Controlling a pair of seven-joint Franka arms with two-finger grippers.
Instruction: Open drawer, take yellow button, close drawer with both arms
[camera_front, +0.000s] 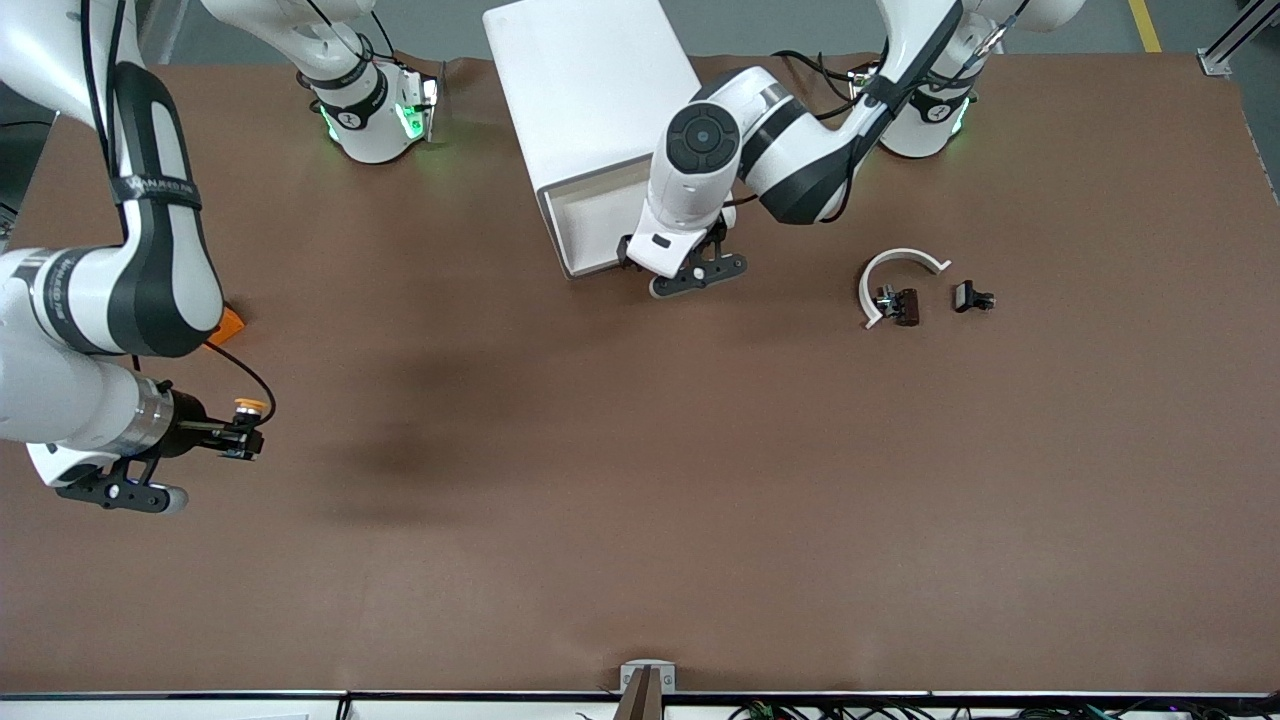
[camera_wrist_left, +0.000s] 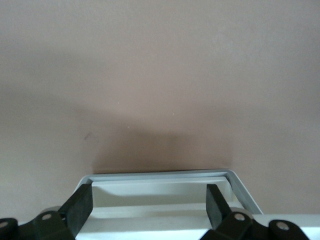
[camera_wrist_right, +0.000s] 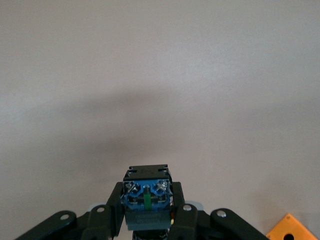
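Note:
The drawer (camera_front: 592, 222) stands pulled out of the white cabinet (camera_front: 585, 90); its tray (camera_wrist_left: 160, 200) shows nothing inside. My left gripper (camera_front: 684, 266) is open at the drawer's front end, and its fingers (camera_wrist_left: 80, 206) stand wide apart over the tray in the left wrist view, holding nothing. My right gripper (camera_front: 243, 437) is shut on the button (camera_front: 250, 407), orange cap up, over the table toward the right arm's end. In the right wrist view the button's blue-grey base (camera_wrist_right: 146, 196) sits between the fingers (camera_wrist_right: 112, 210).
The orange block (camera_front: 228, 322) lies by the right arm, partly hidden; a corner of it shows in the right wrist view (camera_wrist_right: 294, 231). A white curved band (camera_front: 897, 262) with a black clip (camera_front: 903, 305) and a second clip (camera_front: 972, 297) lie toward the left arm's end.

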